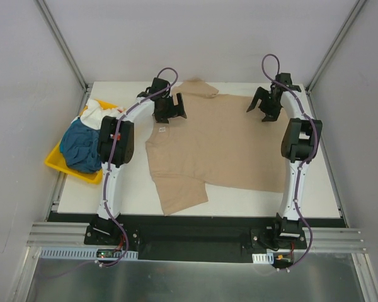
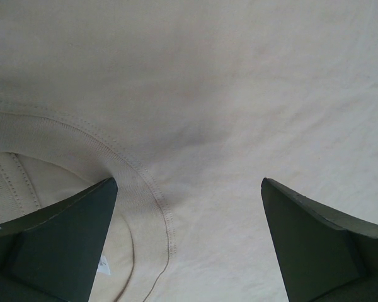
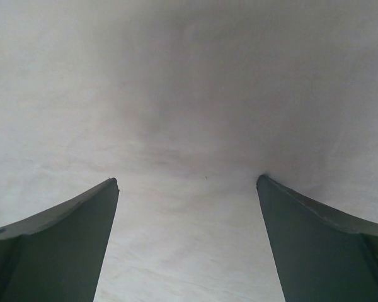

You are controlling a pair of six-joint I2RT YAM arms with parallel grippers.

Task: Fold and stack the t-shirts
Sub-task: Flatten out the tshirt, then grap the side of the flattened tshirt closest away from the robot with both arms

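Observation:
The tan-beige t-shirt [image 1: 227, 145] lies spread flat on the white table [image 1: 315, 195], collar to the left. My left gripper [image 1: 170, 110] is open and empty just above its collar; the left wrist view shows the ribbed collar seam [image 2: 82, 151] and tan cloth [image 2: 252, 94] between the wide-apart jaws [image 2: 189, 182]. My right gripper [image 1: 264, 106] is open and empty at the shirt's far right edge; its wrist view [image 3: 188, 179] shows only tan cloth. A teal-blue shirt [image 1: 82, 148] and a white shirt [image 1: 97, 114] lie crumpled at the left. No red-orange shirt is clearly visible.
A shallow yellow tray [image 1: 58, 162] at the table's left edge holds the crumpled shirts. Grey walls close in the left, back and right. One sleeve [image 1: 183, 195] reaches toward the near edge, the other [image 1: 198, 88] toward the back.

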